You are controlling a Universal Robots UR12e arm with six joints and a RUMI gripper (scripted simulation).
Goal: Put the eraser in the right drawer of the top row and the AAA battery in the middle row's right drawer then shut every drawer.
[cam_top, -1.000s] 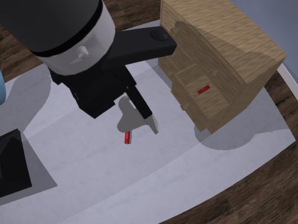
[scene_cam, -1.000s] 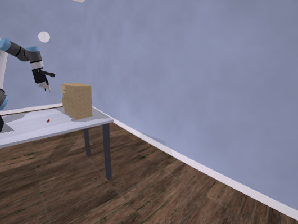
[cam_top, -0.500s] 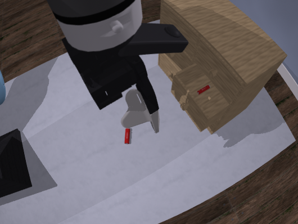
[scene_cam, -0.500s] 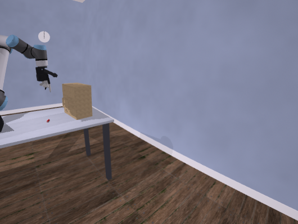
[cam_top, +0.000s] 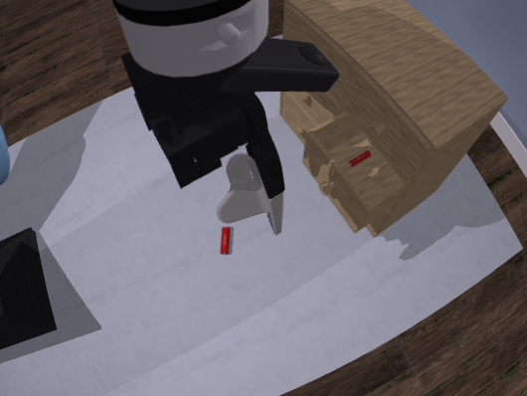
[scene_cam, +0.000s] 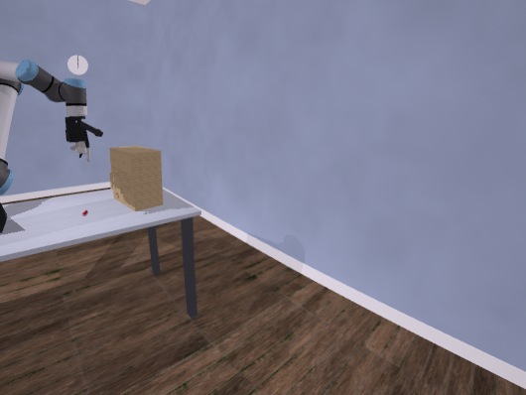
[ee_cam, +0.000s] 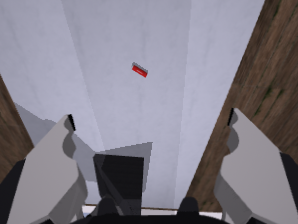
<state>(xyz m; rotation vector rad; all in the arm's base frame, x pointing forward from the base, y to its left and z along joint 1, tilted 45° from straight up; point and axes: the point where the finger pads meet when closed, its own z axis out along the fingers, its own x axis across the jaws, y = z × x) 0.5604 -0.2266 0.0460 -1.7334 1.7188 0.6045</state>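
Wooden chest point(cam_top: 428, 65) point(scene_cam: 147, 179) stands upright by the tbl's point(cam_top: 249, 318) point(scene_cam: 60, 237) point(ee_cam: 150, 30) end edge, on the wall side, its drawer fronts facing in twd the other end. From where I'm standing, the tbl corner nearest me is just past it, to the right.

Right drawer point(cam_top: 348, 200) of the middle row is pulled out, w/ a red batt point(cam_top: 360, 158) lying flat inside. Looks like the smaller of two, so prob. the AAA, tho I can't read the label. Front above that drawer looks shut, its knob point(cam_top: 377, 130) showing. The lower fronts are partly hidden, so can't say exactly how they sit.

2nd batt point(cam_top: 225, 241) point(scene_cam: 84, 212) point(ee_cam: 140, 71), also red, lies on its side on the tbl, in from the long edges & well apart from the chest. Can't make out the eraser in any view.

Claw point(cam_top: 253, 220) point(scene_cam: 82, 155) point(ee_cam: 150, 112) hangs high over the tbl, pointing down, spread wide w/ nothing btwn its fingers. From above it shows btwn the 2nd batt & the chest. Black block point(cam_top: 30, 294) point(ee_cam: 122, 175) sits nearer the opp. end of the tbl, its shadow falling beside it.

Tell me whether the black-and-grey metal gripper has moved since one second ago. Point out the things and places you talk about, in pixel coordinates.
Yes: in the exterior view, the gripper point(cam_top: 252, 225) point(scene_cam: 80, 152) point(ee_cam: 150, 112) has shifted right, nearer the light-brown wooden chest point(cam_top: 423, 75) point(scene_cam: 147, 179).
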